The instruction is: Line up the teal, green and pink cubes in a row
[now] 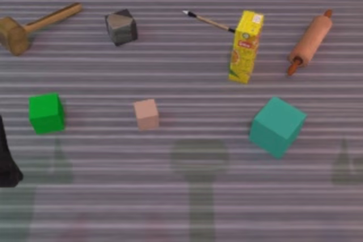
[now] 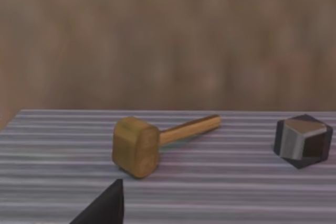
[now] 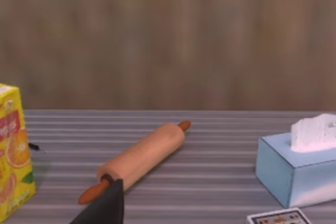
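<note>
The left arm (image 1: 8, 160) sits low at the table's left edge; whether either gripper's jaws are parted or closed cannot be told. Across the middle lie the green cube (image 1: 46, 113) at left, the pink cube (image 1: 147, 114) in the centre and the teal cube (image 1: 277, 126) at right, well apart. Farther back lie a mallet (image 1: 22, 28), grey block (image 1: 121, 27), paintbrush (image 1: 209, 21), juice carton (image 1: 246, 46) and rolling pin (image 1: 309, 41).

At nine o'clock of the top view I see only a dark sliver of my left arm (image 1: 8, 162), cut by the edge. The juice carton (image 3: 11, 150) and card box (image 3: 277, 217) are cropped in the right wrist view; gripper fingers unreadable there.
</note>
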Controlling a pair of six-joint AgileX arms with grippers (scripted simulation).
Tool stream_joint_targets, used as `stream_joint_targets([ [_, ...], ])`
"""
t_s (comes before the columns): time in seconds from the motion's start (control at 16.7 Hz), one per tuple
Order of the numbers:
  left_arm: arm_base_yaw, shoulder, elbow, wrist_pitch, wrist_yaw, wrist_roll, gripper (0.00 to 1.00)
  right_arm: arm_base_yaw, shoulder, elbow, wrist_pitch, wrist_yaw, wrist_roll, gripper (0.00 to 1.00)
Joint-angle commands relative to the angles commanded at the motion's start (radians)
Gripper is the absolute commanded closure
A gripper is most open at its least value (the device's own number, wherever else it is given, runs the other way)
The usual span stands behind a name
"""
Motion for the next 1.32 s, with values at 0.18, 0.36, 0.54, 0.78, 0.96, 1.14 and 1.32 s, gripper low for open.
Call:
stream_joint_targets([
  [0.18, -0.004, 0.010, 0.009, -0.009, 0.004, 0.006, 0.00, 0.000, 0.000, 0.000, 0.000, 0.000, 0.000, 0.00],
  [0.36, -0.036, 0.100, 0.096, -0.089, 0.033, 0.062, 0.00, 0.000, 0.000, 0.000, 0.000, 0.000, 0.000, 0.00],
  [0.54, -0.089, 0.287, 0.260, -0.236, 0.074, 0.162, 0.00, 0.000, 0.000, 0.000, 0.000, 0.000, 0.000, 0.00],
  [0.78, -0.178, 0.676, 0.558, -0.491, 0.128, 0.331, 0.00, 0.000, 0.000, 0.000, 0.000, 0.000, 0.000, 0.00],
  [0.96, -0.250, 1.029, 0.808, -0.696, 0.156, 0.462, 0.00, 0.000, 0.000, 0.000, 0.000, 0.000, 0.000, 0.00],
  [1.14, -0.318, 1.382, 1.059, -0.883, 0.167, 0.581, 0.00, 0.000, 0.000, 0.000, 0.000, 0.000, 0.000, 0.00],
  [1.32, -0.376, 1.683, 1.299, -1.034, 0.158, 0.680, 0.00, 0.000, 0.000, 0.000, 0.000, 0.000, 0.000, 0.00],
])
